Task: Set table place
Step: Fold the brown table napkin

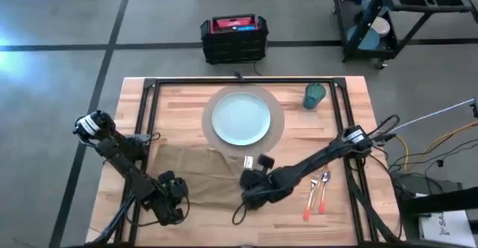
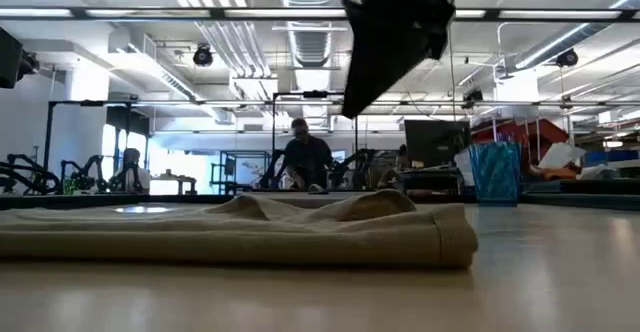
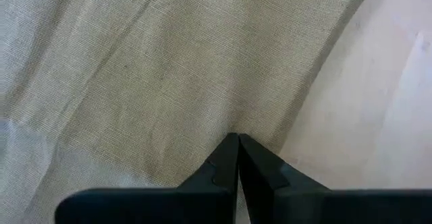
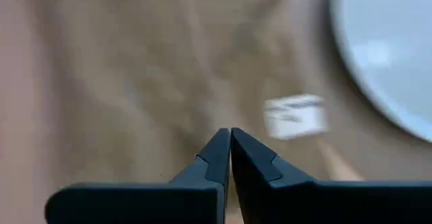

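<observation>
Tan cloth napkin (image 1: pixel 196 172): lying rumpled on the light-wood butcher-block table (image 1: pixel 351 102), long axis running left to right, just short of the round tan mat (image 1: pixel 277 132) bearing the pale blue plate (image 1: pixel 241 119).
Left gripper (image 1: pixel 171 203): hovering at the napkin's left end, fingers pressed together, holding nothing.
Right gripper (image 1: pixel 250 181): hanging over the napkin's right end, fingers likewise together, empty.
Nearer arm: each is sitting by its own end, so neither is clearly favoured.
Orange-handled fork and spoon (image 1: pixel 316 197): lying well right.
</observation>
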